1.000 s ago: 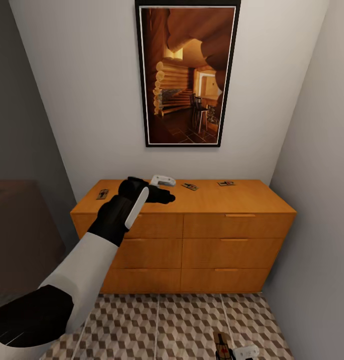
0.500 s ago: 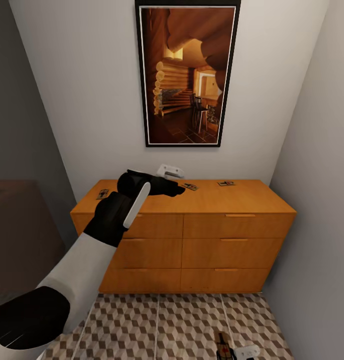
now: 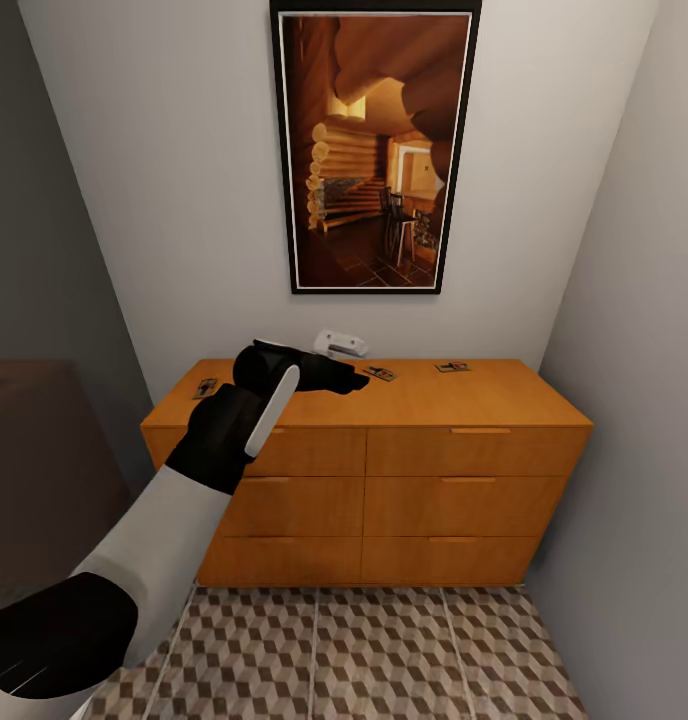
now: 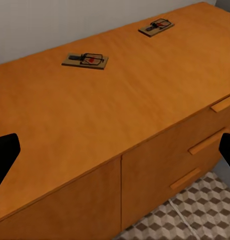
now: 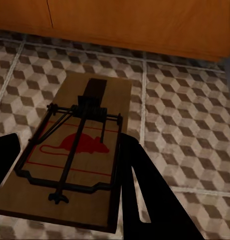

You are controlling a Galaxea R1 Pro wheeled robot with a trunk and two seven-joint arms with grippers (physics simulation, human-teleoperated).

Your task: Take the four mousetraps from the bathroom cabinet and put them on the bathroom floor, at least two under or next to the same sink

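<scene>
The orange-wood cabinet stands against the back wall with three mousetraps on its top: one at the left end, one in the middle, one further right. My left gripper hovers open over the top, just left of the middle trap. Its wrist view shows the cabinet top and two traps ahead of the spread fingers. My right gripper is shut on a fourth mousetrap, held low over the cube-patterned bathroom floor. The sink is out of view.
A framed picture hangs above the cabinet. A grey wall stands close on the right, and a dark brown mass sits at the left. Tiled floor runs in front of the cabinet, whose base is near the right gripper.
My left gripper has risen a little and moved right toward the middle trap. The right gripper and its mousetrap have dropped out of the bottom of the head view.
</scene>
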